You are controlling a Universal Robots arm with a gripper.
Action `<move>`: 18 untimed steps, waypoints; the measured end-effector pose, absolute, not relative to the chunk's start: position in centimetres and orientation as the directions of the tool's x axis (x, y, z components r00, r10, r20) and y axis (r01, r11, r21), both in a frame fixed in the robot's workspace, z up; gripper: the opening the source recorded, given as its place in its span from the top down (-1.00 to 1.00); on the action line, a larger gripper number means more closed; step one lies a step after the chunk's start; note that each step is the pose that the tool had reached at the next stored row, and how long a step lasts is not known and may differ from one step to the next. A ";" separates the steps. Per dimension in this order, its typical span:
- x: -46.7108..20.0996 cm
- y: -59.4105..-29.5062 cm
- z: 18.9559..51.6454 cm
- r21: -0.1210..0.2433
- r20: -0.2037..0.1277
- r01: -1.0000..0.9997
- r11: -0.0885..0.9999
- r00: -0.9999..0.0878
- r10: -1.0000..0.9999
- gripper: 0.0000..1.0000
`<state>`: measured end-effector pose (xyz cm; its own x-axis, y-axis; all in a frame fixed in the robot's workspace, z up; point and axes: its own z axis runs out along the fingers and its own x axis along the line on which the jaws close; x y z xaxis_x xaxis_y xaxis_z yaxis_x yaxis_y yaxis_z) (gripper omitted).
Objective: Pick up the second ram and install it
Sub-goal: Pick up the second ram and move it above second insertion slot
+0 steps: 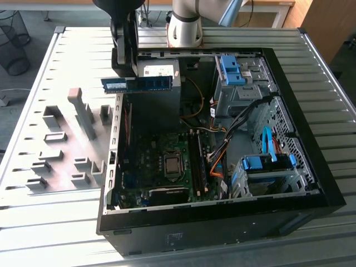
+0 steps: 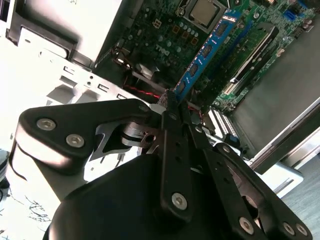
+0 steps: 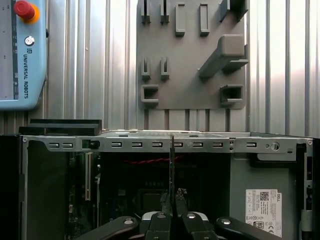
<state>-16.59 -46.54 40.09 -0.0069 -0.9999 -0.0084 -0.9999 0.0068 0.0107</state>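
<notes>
Blue-green with a row of dark chips, the ram (image 1: 150, 83) is level in the air, clamped between the jaws. They close on its upper edge, nearer the end on the exterior view's left. It is over the far corner of the open case (image 1: 328, 189) and just in front of the grey power supply (image 1: 159, 71). One end reaches out past the case wall.

In the second wrist view the ram (image 2: 205, 52) runs away from the jaws over the motherboard (image 2: 150, 40), with the processor (image 2: 202, 11) beyond it. In the first wrist view it shows edge-on as a thin dark line (image 3: 171, 165) rising from between the jaws, crossing the case's metal rim (image 3: 150, 145) at a right angle.

Below it in the exterior view lie the motherboard (image 1: 147, 161) and the long dark slots (image 1: 197, 161) beside the processor (image 1: 172, 165). Blue clips (image 1: 231, 69) sit in the drive bays.

The case rests on a slatted metal surface (image 1: 55, 233). Beside it, on the exterior view's left, is a grey holder plate (image 1: 67, 150) with raised blocks. A pale blue pendant (image 3: 22, 60) with a red button (image 3: 22, 9) lies on the slats.
</notes>
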 end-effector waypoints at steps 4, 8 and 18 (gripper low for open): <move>-16.0 -46.5 40.1 0.011 -0.008 -1.000 0.007 -0.007 -1.000 0.73; -15.4 -46.5 40.1 0.011 -0.008 -1.000 0.007 -0.007 -1.000 0.73; -14.2 -46.5 40.1 0.011 -0.008 -1.000 0.007 -0.007 -1.000 0.73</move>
<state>-14.23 -46.54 40.09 -0.0069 -0.9999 -0.0084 -0.9999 0.0068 0.0107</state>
